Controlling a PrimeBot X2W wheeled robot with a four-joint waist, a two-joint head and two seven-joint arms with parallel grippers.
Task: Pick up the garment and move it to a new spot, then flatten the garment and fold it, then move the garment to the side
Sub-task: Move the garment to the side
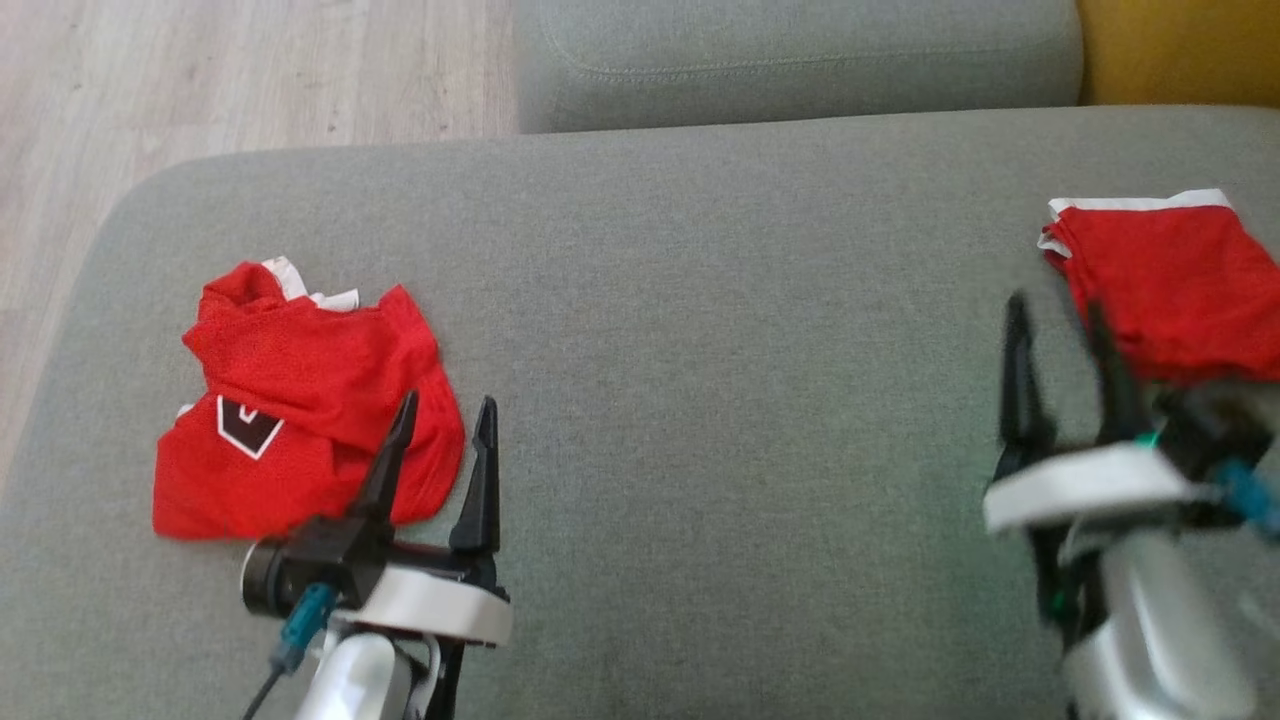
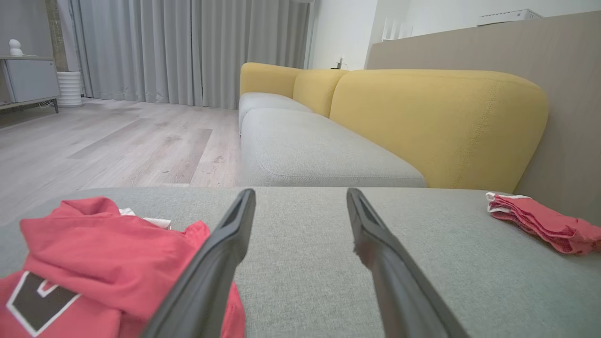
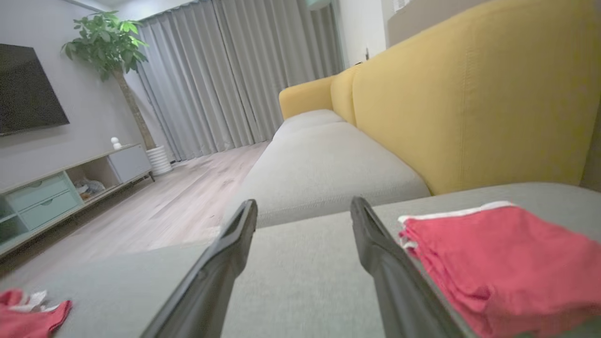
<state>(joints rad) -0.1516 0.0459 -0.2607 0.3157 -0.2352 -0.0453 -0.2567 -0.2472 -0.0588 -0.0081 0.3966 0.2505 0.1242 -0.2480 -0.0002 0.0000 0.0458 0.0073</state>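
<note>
A crumpled red garment with a black-and-white emblem lies at the left of the grey cushion. My left gripper stands open at its right edge, one finger over the cloth and nothing between the fingers. The left wrist view shows the left gripper beside that garment. A folded red garment with white trim lies at the far right. My right gripper is open just left of it, holding nothing. The right wrist view puts the folded garment right of my right gripper.
A second grey sofa seat adjoins the cushion's far edge, with a yellow backrest to the right. Wooden floor lies beyond the cushion's left and far-left edges. A low cabinet and a plant stand across the room.
</note>
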